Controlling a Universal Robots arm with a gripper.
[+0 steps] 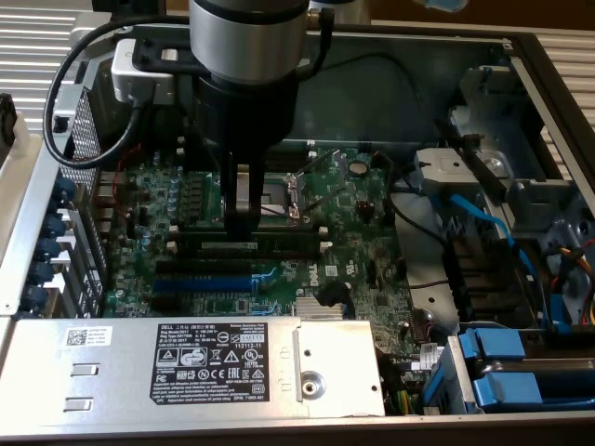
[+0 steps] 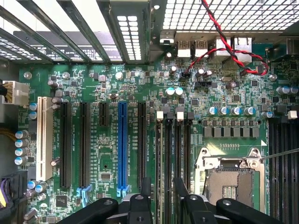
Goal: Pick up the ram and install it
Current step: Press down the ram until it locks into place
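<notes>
The gripper hangs over the green motherboard. Its jaws are partly open and hold nothing. The ram lies along the black slots, just under the gripper, at 6 o'clock from the CPU socket.

Fairly bright, even room light falls from above into the open computer case. The arm throws a soft shadow over the motherboard beneath it, and the far inner wall sits dim. The silver power supply cover shines pale. In the wrist view white glare burns through the vent grille and slot brackets, while the black hand is nearly a silhouette
</notes>
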